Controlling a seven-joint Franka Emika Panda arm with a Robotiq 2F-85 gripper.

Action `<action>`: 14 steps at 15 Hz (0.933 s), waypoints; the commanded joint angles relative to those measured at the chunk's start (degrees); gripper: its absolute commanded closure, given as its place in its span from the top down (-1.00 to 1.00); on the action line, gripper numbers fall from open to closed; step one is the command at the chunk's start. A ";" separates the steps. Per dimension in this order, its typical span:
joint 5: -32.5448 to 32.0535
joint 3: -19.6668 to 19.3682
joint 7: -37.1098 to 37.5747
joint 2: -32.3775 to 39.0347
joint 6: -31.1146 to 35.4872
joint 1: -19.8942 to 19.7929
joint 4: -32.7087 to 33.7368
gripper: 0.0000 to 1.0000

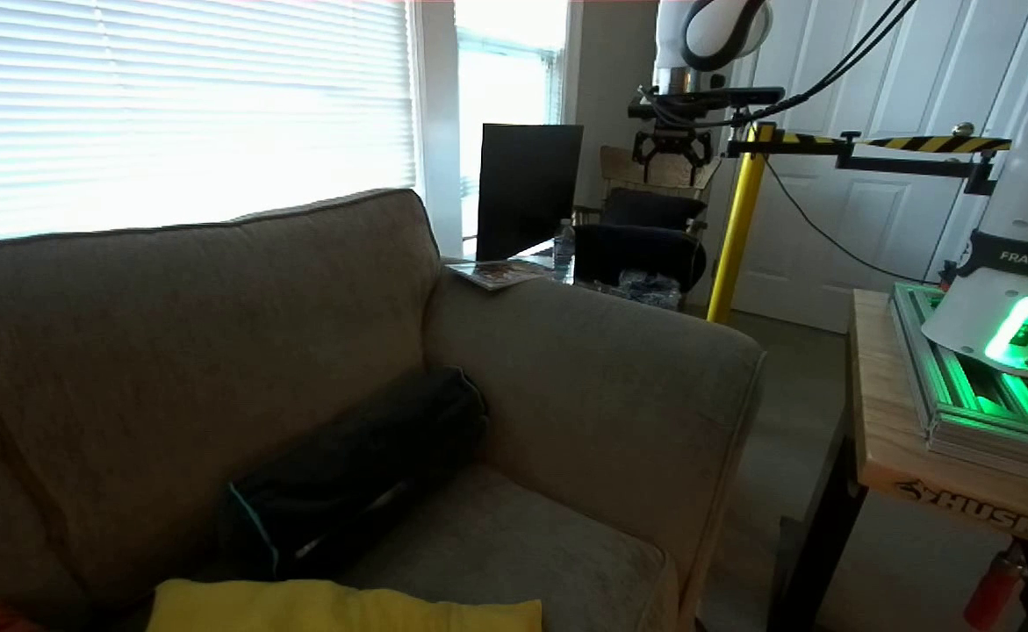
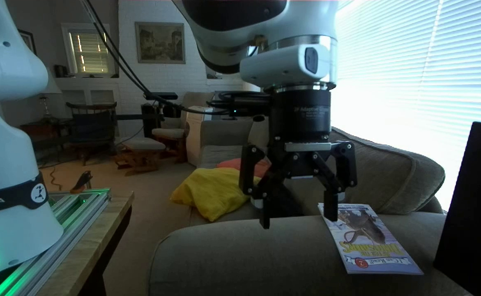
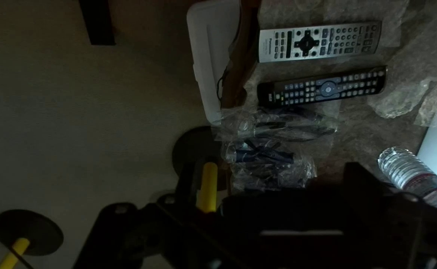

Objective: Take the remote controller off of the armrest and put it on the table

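A dark remote controller (image 3: 322,87) lies on the table (image 3: 356,144) in the wrist view, beside a silver remote (image 3: 319,42). The tabletop looks dim and mottled; in an exterior view it is mostly hidden behind the armrest. The armrest (image 1: 601,360) is broad, tan and rounded. It also shows in an exterior view (image 2: 240,255), with a picture book on it and no remote visible there. My gripper (image 2: 298,218) is open and empty, pointing down in both exterior views (image 1: 670,171). In the wrist view its dark fingers (image 3: 270,175) are wide apart, below the remotes.
A water bottle (image 3: 416,175) and clear plastic packets (image 3: 274,160) lie on the table. The picture book (image 2: 367,242) lies on the armrest near a black upright panel (image 2: 466,213). A yellow pole (image 1: 736,237) and a chair (image 1: 645,254) stand near the gripper.
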 commanded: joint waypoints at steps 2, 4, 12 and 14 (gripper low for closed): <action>2.37 1.14 -1.17 0.05 0.32 -0.71 0.22 1.00; 4.19 3.47 -8.95 -1.26 -0.71 0.45 0.17 1.00; -0.85 8.35 -24.98 -10.84 -3.67 2.33 -6.06 1.00; -0.90 8.10 -32.24 -13.23 -3.39 1.45 -7.96 1.00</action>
